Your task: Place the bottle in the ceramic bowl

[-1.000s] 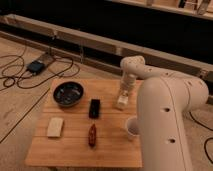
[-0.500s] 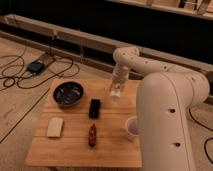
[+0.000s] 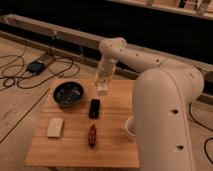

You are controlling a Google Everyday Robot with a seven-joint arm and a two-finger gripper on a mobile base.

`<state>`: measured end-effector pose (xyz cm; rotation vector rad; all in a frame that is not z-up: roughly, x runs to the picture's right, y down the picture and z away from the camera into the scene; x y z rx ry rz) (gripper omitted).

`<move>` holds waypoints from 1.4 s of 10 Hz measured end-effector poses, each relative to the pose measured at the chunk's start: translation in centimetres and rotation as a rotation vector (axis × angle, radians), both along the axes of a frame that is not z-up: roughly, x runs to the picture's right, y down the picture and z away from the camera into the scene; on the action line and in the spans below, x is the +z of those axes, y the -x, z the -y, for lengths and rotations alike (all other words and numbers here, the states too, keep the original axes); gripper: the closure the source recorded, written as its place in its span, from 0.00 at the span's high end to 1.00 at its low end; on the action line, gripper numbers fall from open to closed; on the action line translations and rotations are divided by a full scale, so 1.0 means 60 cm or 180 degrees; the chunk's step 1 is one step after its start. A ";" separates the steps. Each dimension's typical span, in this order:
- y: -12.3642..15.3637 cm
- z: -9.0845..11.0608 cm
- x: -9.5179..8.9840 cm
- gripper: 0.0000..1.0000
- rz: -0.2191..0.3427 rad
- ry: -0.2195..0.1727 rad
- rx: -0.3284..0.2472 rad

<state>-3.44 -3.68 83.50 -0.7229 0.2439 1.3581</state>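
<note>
My gripper [image 3: 102, 84] hangs over the back middle of the wooden table [image 3: 115, 152]. It is shut on the small white bottle [image 3: 102, 90], which it holds upright well above the tabletop. The glossy dark ceramic bowl [image 3: 68, 94] sits on the table's back left, a short way left of the bottle and a little nearer to me. The bowl looks empty.
A black oblong item [image 3: 94, 108] lies just in front of the gripper. A dark red-brown oblong object [image 3: 92, 135] lies nearer the front. A cream block [image 3: 55, 127] lies at the front left. A white cup [image 3: 129, 126] is half hidden behind my arm [image 3: 165, 110]. Cables lie on the floor [image 3: 20, 75] at the left.
My gripper has carried the bottle up off the table's right side and leftwards, towards the bowl. Nothing else on the table has moved.
</note>
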 end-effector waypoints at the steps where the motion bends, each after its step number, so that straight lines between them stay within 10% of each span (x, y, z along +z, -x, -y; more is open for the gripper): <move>1: 0.048 0.020 -0.033 0.00 0.0170 -0.0047 -0.0117; 11: 0.314 0.134 -0.276 0.00 0.1186 -0.0446 -0.0795; 14: 0.307 0.134 -0.271 0.16 0.1165 -0.0439 -0.0789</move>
